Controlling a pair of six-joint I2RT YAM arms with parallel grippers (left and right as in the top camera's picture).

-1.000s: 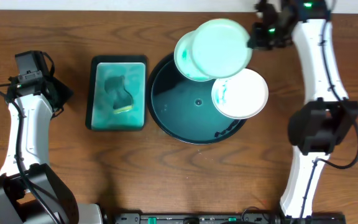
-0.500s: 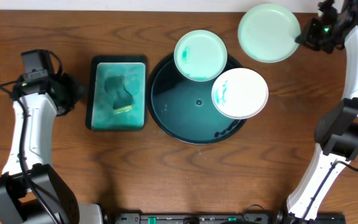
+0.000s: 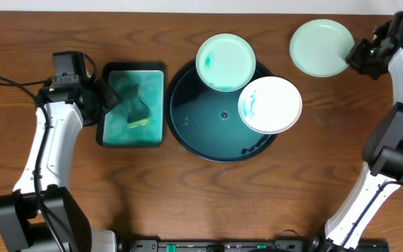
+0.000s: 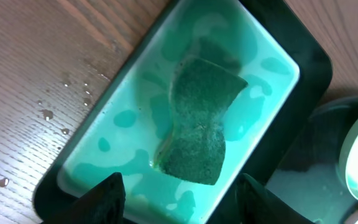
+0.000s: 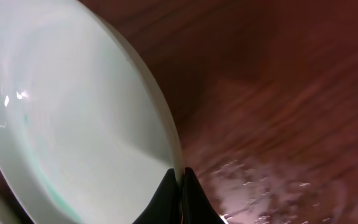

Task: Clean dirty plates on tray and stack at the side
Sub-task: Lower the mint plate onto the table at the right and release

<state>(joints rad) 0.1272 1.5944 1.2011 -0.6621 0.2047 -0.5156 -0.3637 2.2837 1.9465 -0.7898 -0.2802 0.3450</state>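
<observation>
The round black-rimmed tray (image 3: 187, 133) sits mid-table. A mint plate (image 3: 225, 61) with a teal smear rests on its far rim, and a white plate (image 3: 270, 105) with a teal smear on its right rim. My right gripper (image 3: 352, 52) is shut on the edge of a second mint plate (image 3: 320, 47) (image 5: 73, 118), holding it over the bare wood at the far right. My left gripper (image 3: 107, 98) (image 4: 176, 196) hangs open over the left end of the rectangular teal tray (image 3: 110, 115), just short of the green sponge (image 4: 197, 124) lying in it.
The rectangular teal tray (image 4: 104, 149) holds teal liquid around the sponge (image 3: 134, 106). Water drops (image 4: 48, 115) speckle the wood beside it. Bare wood-grain tabletop (image 3: 341, 140) lies right of the round tray.
My right gripper carried the mint plate from above the round tray rightward to the far right corner. My left gripper moved right, from the table's left edge to over the rectangular tray.
</observation>
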